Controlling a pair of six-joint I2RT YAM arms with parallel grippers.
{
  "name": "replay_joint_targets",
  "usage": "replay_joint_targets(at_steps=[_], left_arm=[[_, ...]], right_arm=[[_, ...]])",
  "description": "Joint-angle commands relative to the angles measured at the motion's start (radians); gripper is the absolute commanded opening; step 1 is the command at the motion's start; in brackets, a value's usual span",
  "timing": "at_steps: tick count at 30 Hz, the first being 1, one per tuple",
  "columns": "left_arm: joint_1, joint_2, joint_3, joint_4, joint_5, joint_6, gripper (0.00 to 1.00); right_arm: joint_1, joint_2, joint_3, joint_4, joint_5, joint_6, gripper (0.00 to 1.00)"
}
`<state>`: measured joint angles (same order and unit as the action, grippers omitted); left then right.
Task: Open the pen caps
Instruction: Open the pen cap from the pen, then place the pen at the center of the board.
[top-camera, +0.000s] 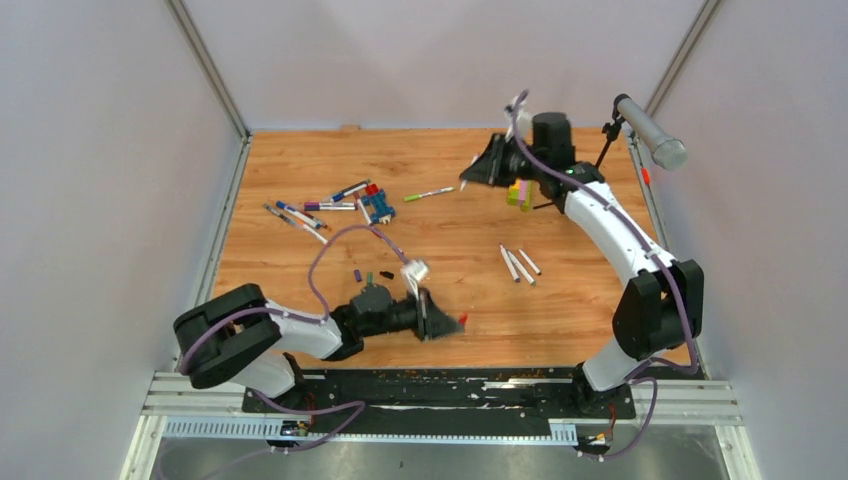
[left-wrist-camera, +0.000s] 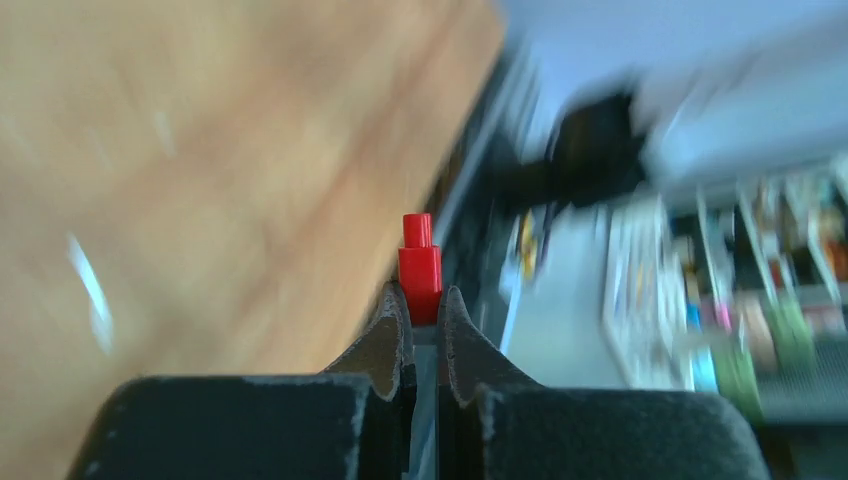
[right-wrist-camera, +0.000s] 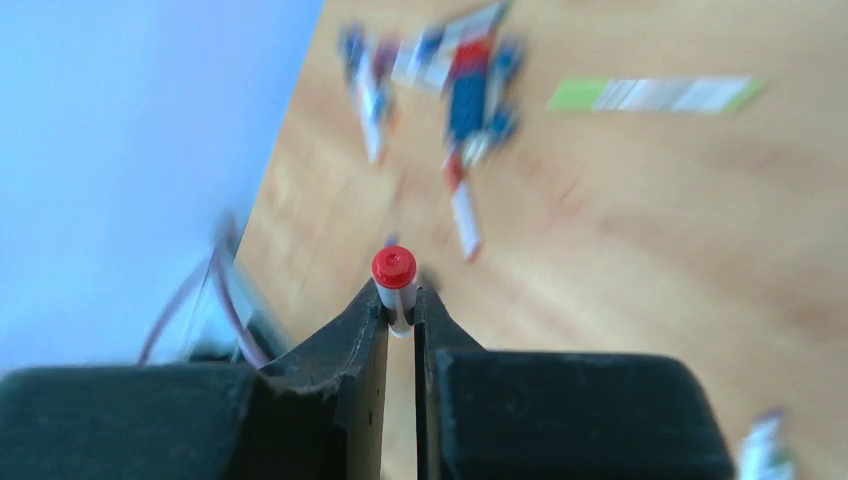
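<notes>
Left wrist view showed the left end effector (left-wrist-camera: 422, 300) pinched narrow on a red pen cap (left-wrist-camera: 420, 262), which stood out beyond the fingertips (the background was badly blurred). Right wrist view showed the right end effector (right-wrist-camera: 397, 300) clamped on a white pen (right-wrist-camera: 394, 272) with a red end. Seen from above, the two were well apart: the cap over the near part of the counter (top-camera: 450, 240), the pen at the far side beside a block stack (top-camera: 519, 193). Three loose pens (top-camera: 518, 265) lay between.
</notes>
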<state>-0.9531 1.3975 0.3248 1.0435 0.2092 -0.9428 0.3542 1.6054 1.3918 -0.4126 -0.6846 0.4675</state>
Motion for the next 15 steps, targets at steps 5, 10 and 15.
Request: replay_joint_targets(at_steps=[5, 10, 15], left_arm=[[-0.098, 0.099, -0.037, -0.175, 0.279, -0.081, 0.0], [-0.099, 0.041, -0.027, -0.268, 0.233, -0.022, 0.0], [-0.098, -0.146, 0.027, -0.579, 0.083, 0.122, 0.0]], right_arm=[[-0.086, -0.049, 0.102, 0.376, 0.316, -0.022, 0.0], [-0.083, -0.061, 0.072, 0.385, 0.276, -0.105, 0.0], [-0.084, -0.13, -0.048, 0.392, 0.169, -0.357, 0.0]])
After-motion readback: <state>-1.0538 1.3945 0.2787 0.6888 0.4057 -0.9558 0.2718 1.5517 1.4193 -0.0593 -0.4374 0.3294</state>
